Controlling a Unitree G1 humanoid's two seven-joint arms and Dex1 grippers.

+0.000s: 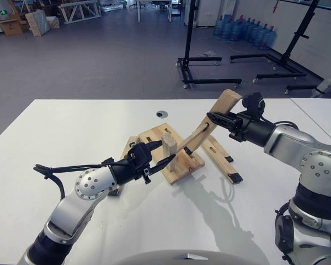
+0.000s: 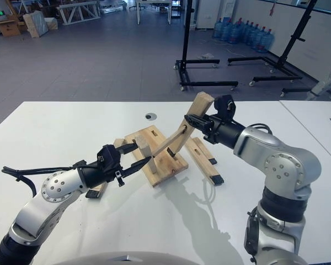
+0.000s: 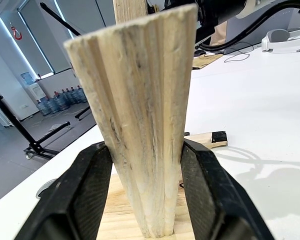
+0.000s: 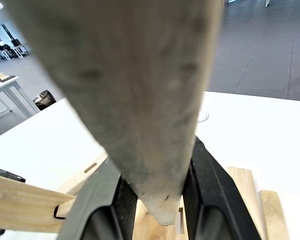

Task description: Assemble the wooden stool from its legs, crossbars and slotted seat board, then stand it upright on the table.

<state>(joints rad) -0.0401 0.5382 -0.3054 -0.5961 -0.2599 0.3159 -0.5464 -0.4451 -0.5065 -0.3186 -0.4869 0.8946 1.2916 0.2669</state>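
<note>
White table (image 1: 60, 138), seat board (image 1: 185, 165) flat, leg (image 1: 220, 157) beside it

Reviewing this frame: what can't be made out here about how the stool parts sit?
Base of the upright block: it shows only small in the eye views, and it meets the left wrist view's edge, so its seating in the seat board is unclear.
Lower end of the tilted leg, held by the right gripper: too small in the eye views; the blurred leg itself covers it in the right wrist view.
Middle of the lying leg: covered by the left arm.
</note>
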